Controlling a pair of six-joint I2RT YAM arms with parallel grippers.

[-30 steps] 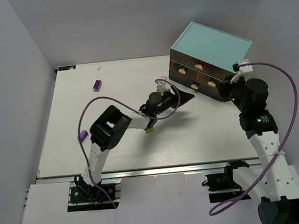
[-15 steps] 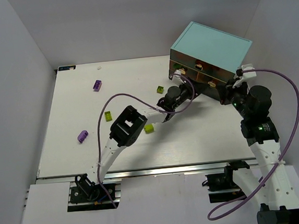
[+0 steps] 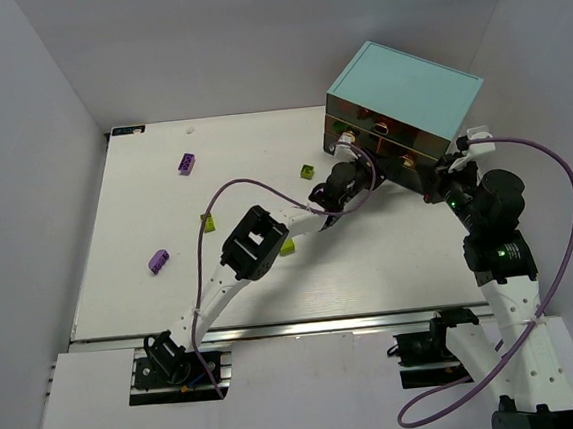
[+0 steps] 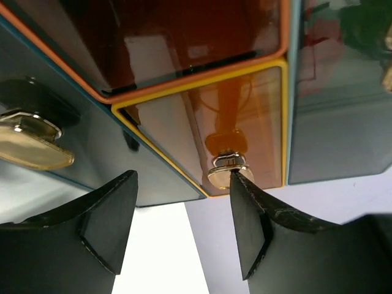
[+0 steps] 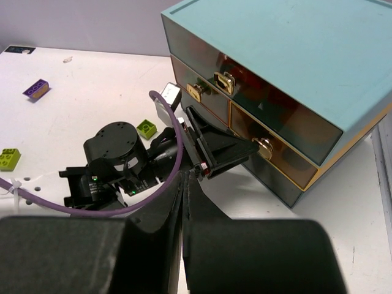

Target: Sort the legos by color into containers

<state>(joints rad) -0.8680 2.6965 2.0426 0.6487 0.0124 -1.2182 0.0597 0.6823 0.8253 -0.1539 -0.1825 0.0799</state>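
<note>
l jaws open at yellow-rimmed drawer (image 4: 239,110) knob (image 4: 226,168); r jaws shut

Cabinet (image 3: 403,86) front close ahead of left end effector (image 4: 184,229), knob (image 4: 226,173) beside one fingertip (image 4: 246,205), open table (image 3: 143,182) leftward

No words or numbers can be read anywhere. The drawer (image 4: 245,116) just ahead of the left claw (image 4: 182,196) is blank.

Left arm (image 3: 255,252) is reaching far forward and to the right, left end effector (image 4: 182,229) sitting with jaws spread wide. Right arm (image 3: 495,246) is extending forward, right end effector (image 5: 185,196) sitting fully closed, nothing between the fingers.
</note>
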